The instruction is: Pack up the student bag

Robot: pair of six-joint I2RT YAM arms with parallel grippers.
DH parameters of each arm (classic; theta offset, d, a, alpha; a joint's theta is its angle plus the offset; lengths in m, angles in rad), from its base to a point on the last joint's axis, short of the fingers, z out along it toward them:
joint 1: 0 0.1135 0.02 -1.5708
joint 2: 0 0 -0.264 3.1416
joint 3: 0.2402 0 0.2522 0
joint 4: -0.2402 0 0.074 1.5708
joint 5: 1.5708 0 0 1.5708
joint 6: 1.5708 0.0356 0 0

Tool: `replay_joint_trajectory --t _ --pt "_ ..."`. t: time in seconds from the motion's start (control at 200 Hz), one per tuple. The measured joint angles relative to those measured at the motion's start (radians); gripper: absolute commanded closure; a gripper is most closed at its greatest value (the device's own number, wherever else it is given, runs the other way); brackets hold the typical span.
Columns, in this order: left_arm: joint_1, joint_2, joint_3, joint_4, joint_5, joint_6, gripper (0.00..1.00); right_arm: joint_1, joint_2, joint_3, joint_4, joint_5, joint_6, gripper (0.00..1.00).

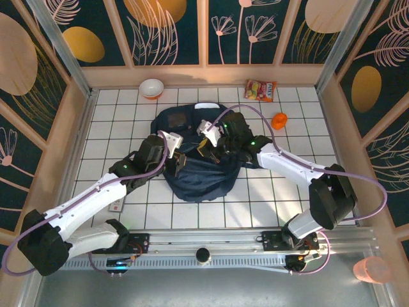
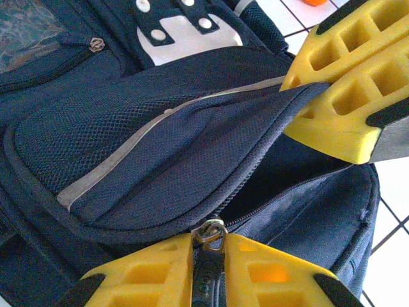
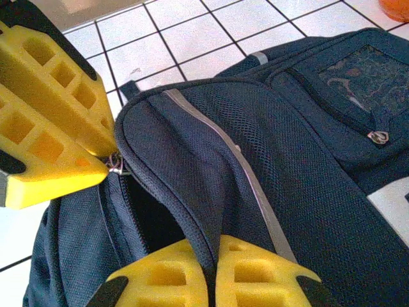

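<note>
The bag (image 1: 201, 179) lies flat in the middle of the bench (image 1: 128, 109), and the packing looks to be at its opening stage. The main zip is parted enough to show a dark gap under the mesh flap, nothing can be seen inside it, and the loose items lie out on the tiles. The left gripper (image 2: 209, 249) is pinched narrow on the zip pull (image 2: 209, 231) at the end of the parted zip. The right gripper (image 3: 214, 262) is clamped tight on the rim of the flap and holds it up off the compartment, so both arms are busy with the opening. What is left, as I judge it, is to run the zip further round, spread the mouth, carry each item in and close up. Counted: one bag; two grippers; one bowl (image 1: 151, 87) at the far edge, well apart from the bag; one snack packet (image 1: 261, 90) at the far right; one orange thing (image 1: 279, 120) near the bag's far right side, too small to name; one pale item (image 1: 117, 206) by the left arm that I cannot make out; and two pulls, the held one and a pocket pull (image 2: 96, 43).
</note>
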Motion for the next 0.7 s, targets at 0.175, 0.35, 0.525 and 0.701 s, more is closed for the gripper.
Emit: replay_joint_trajectory --t 0.175,0.35,0.525,0.701 --pt "0.0 -0.004 0.0 0.0 -0.001 -0.012 0.95 -0.006 0.0 0.0 -0.005 -0.011 0.003 1.0" --pt "-0.001 -0.026 0.0 -0.002 -0.01 -0.022 0.97 -0.018 0.0 0.004 -0.01 -0.013 0.005 1.0" --pt "-0.001 -0.035 -0.009 -0.008 -0.013 -0.024 0.79 -0.029 -0.001 0.006 -0.016 -0.03 0.006 1.0" --pt "-0.001 -0.067 -0.037 -0.008 0.022 -0.002 0.66 -0.032 -0.005 0.018 -0.023 -0.031 0.007 1.0"
